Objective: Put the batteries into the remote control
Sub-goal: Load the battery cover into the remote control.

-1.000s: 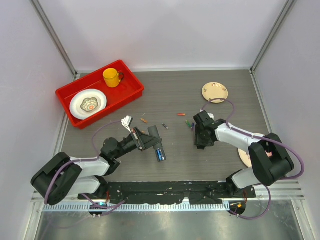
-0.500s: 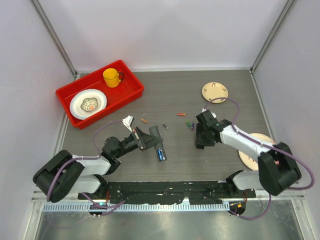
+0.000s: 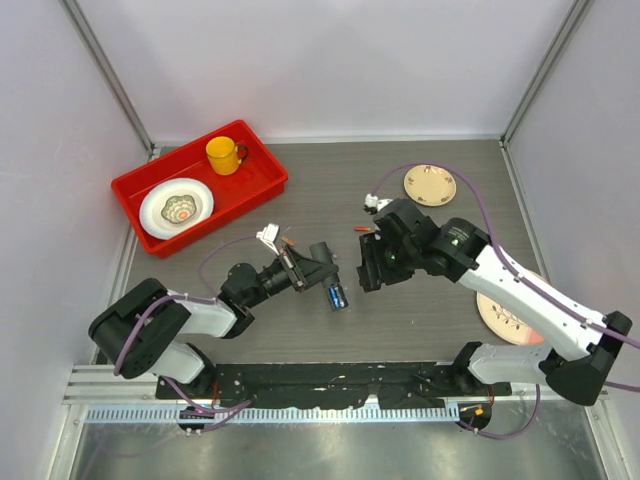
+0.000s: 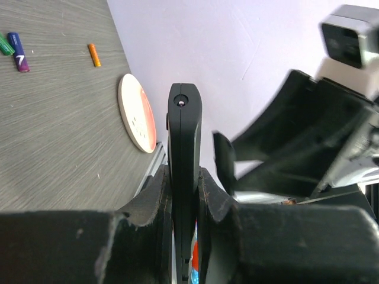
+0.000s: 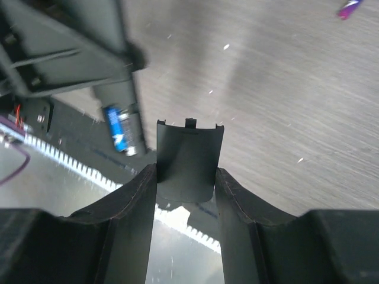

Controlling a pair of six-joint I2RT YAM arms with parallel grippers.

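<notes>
The left end effector (image 4: 185, 200) is clamped on the black remote (image 4: 183, 130), held flat, with a blue battery (image 5: 121, 135) in its open compartment. Close beside it, the right end effector (image 5: 186, 177) pinches a small black cover (image 5: 188, 155). A purple battery (image 4: 18, 53) and an orange battery (image 4: 93, 54) lie loose on the desk (image 4: 53, 136).

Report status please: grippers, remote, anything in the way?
Left gripper shut on remote control. Right gripper shut on black cover. Blue battery sits in remote. Orange battery loose on table.
</notes>
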